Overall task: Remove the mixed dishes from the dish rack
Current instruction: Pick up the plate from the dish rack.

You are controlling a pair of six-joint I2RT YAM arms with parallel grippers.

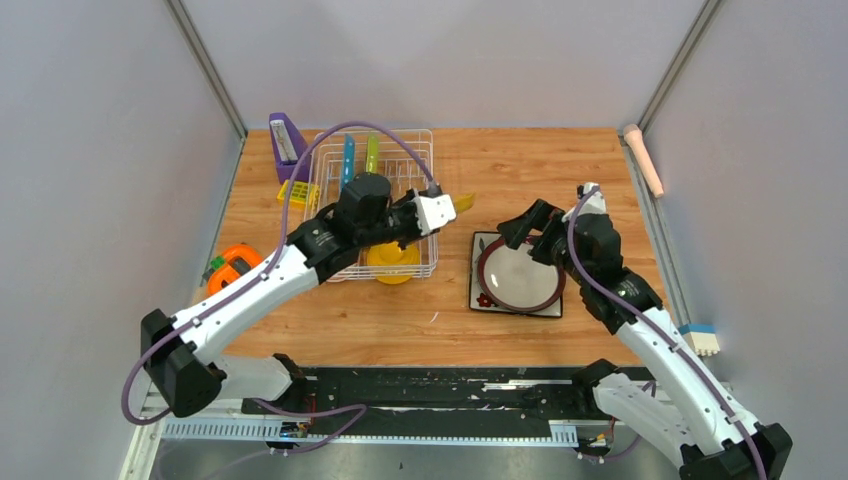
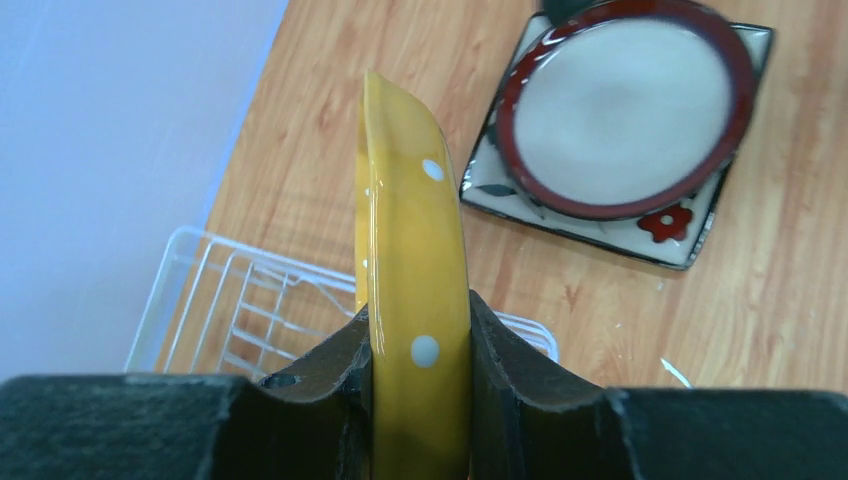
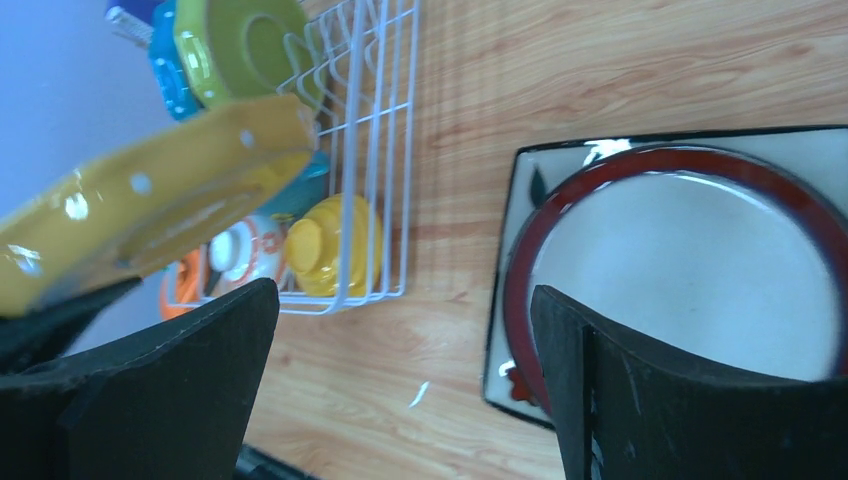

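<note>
My left gripper (image 1: 445, 208) (image 2: 420, 340) is shut on the rim of a yellow white-dotted plate (image 1: 463, 203) (image 2: 405, 200) (image 3: 150, 205), held on edge in the air just past the right side of the white wire dish rack (image 1: 425, 140) (image 2: 190, 290) (image 3: 390, 150). Blue (image 1: 347, 158) and green (image 1: 372, 152) plates stand in the rack's prongs. A yellow bowl (image 1: 392, 262) (image 3: 320, 245) and a red-and-white bowl (image 3: 240, 255) sit at its near end. The red-rimmed round plate (image 1: 520, 275) (image 2: 625, 100) (image 3: 690, 270) lies on the white square plate (image 1: 480, 290) (image 2: 690, 235). My right gripper (image 1: 530, 235) (image 3: 405, 330) hangs open above their back edge, holding nothing.
A purple slanted holder (image 1: 287, 140) and a small yellow grid block (image 1: 292, 192) stand left of the rack. An orange tape measure (image 1: 235, 268) lies near the left wall. A pink cylinder (image 1: 645, 160) and a white-and-blue block (image 1: 702, 340) lie along the right wall.
</note>
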